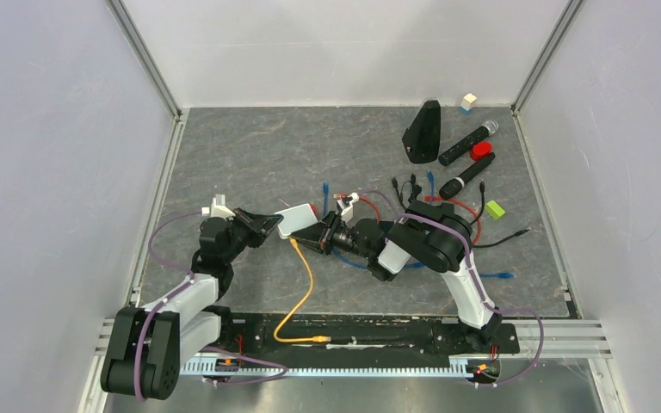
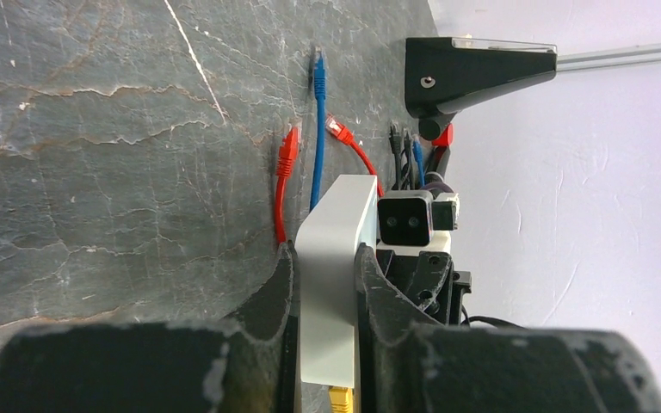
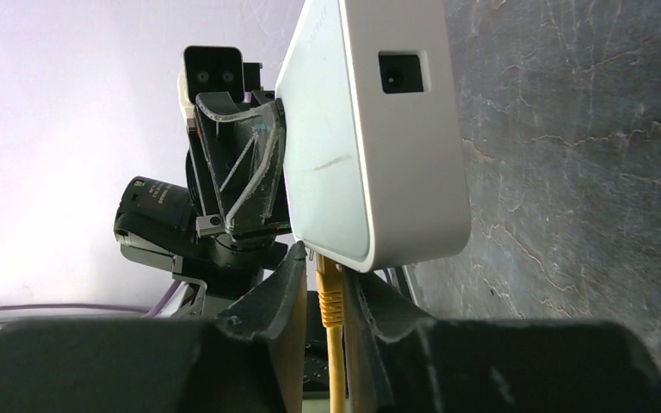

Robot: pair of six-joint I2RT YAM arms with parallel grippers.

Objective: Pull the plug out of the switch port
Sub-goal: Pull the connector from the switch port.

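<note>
Switch [image 1: 297,219] sits a little toward 9 o'clock of the middle of the table [image 1: 250,146]. It is a white box held up roughly flat, its long side running roughly 9 to 3 in the top view. The yellow plug [image 1: 295,243] is seated in its near edge and points toward 6 o'clock. From there the yellow cable [image 1: 305,288] trails to the near edge of the table.

The left gripper [image 2: 325,258] comes in from 9 o'clock and is clamped on the switch's two broad faces. In its own view the box runs from 6 to 12, with the plug just showing at 6.

The right gripper [image 3: 327,275] comes in from 3 o'clock. Only its own camera shows its jaws standing narrowly either side of the plug, right beside the switch. I cannot tell whether they press on it. That view alone also shows a small square socket [image 3: 400,71] on the switch's narrow side.

The left wrist view shows a red cable [image 2: 284,185] and a blue cable [image 2: 317,129] lying on the table beyond the switch, toward 12.
</note>
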